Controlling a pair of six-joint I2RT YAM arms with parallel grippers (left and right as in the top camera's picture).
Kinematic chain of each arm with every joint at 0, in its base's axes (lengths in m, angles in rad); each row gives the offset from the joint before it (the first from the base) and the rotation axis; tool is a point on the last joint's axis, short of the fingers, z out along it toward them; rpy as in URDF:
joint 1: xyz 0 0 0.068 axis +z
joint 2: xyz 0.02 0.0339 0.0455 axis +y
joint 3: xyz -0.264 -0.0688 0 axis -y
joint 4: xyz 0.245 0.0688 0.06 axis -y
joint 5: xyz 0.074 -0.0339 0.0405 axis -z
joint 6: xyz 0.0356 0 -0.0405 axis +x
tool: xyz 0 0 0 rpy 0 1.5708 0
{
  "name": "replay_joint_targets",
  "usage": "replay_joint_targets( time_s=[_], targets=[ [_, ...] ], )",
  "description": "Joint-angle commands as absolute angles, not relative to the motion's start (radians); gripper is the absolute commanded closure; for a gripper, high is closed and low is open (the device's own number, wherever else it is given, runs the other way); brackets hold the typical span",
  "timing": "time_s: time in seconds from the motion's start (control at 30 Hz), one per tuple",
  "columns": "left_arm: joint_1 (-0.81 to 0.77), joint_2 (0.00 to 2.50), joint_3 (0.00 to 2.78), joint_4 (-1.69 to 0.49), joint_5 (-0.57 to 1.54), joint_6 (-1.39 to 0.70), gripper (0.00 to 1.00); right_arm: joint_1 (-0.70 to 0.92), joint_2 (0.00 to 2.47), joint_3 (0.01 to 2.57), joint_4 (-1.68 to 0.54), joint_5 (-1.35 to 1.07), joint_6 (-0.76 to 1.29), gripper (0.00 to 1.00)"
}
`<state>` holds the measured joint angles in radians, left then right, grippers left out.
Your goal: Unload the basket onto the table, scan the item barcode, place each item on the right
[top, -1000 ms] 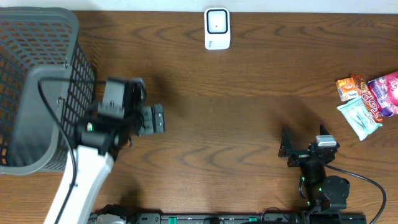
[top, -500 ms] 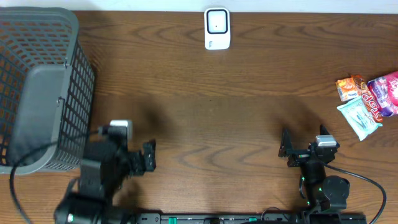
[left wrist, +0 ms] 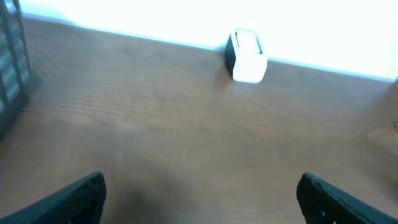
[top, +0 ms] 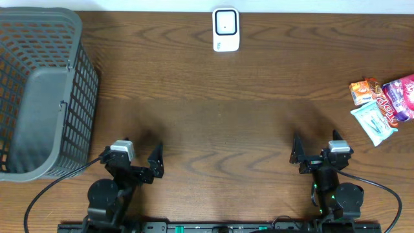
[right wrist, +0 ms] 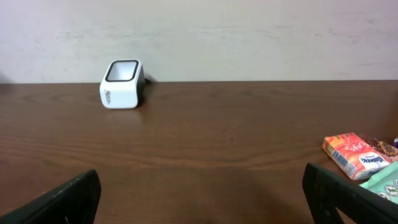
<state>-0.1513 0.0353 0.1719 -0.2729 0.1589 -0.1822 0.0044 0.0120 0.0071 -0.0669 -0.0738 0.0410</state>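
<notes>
Found the left gripper (top: 132, 169) raised at the table's (top: 220, 123) near edge, left of centre, jaws set wide apart and clamped on nothing. Found the right gripper (top: 317, 160) at the same near edge, right of centre, jaws likewise spread wide and holding nothing. Noted a dark mesh basket (top: 81, 97) standing upright along the left edge, reaching from the far left corner most of the way toward the near edge, close to the left gripper but apart from it. Noted four packets bunched together at the right edge, farther back than the right gripper and well apart from it: a pale green packet (top: 373, 122) nearest, an orange packet (top: 363, 91) and a red-brown one just behind it, a pink packet (top: 400, 96) on their right, cut off by the frame. Could not make out any barcode on them. Spotted the white scanner (top: 226, 29) farthest back, at the middle of the far edge, well apart from both grippers and from the packets.
</notes>
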Motion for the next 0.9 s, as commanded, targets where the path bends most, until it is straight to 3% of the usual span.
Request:
replay_joint_targets(
  time_s=[0.0, 0.27, 0.87],
  targets=[
    [-0.124, 0.008, 0.127, -0.201, 0.18, -0.168, 0.02, 0.014, 0.005, 0.006, -0.071, -0.07, 0.051, 0.01],
    [-0.086, 0.001, 0.001, 0.023, 0.21, -0.157, 0.02, 0.014, 0.005, 0.006, -0.071, -0.07, 0.051, 0.01],
    [-0.015, 0.001, 0.004, -0.06, 0.2, -0.078, 0.02, 0.014, 0.005, 0.006, -0.071, -0.07, 0.051, 0.01]
  ],
)
